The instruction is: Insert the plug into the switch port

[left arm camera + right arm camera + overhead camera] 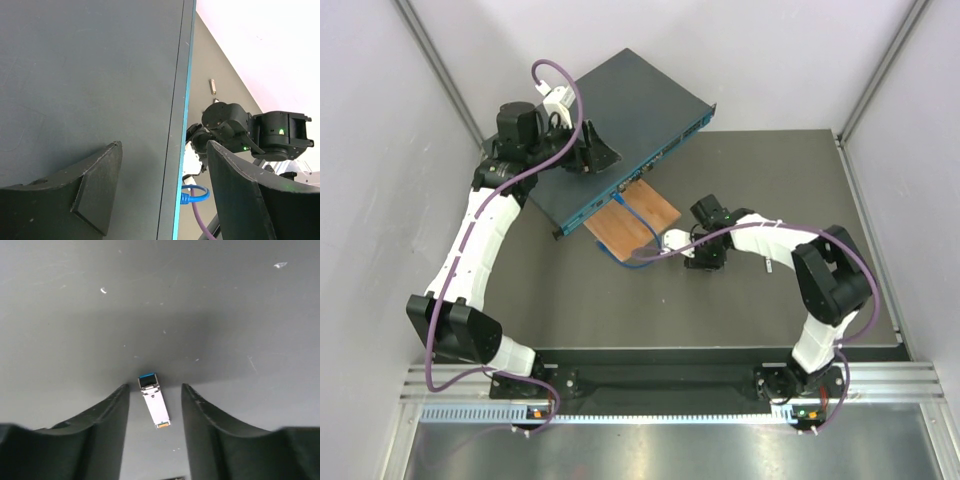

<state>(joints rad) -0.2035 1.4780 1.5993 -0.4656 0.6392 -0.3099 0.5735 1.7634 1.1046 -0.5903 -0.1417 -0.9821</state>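
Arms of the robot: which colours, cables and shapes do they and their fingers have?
The left arm and right arm have white link covers between black joint blocks, with a purple cable looping along each. The left gripper and right gripper have broad black fingers tapering to the tips. Small green lights glow on the right arm.

Table: a dark grey matte top (620,300), scuffed and flecked up close.
Switch: the switch (620,120) sat far left, set on the diagonal.
Board: a thin wooden board (645,215) lay right against its port face.
Cable: a blue cable (630,228) ran from that face across the board.
Plug: the small silver plug (154,400), blue-tipped, lay on bare table.
Pale piece: a small pale piece (769,265) lay right, well apart.
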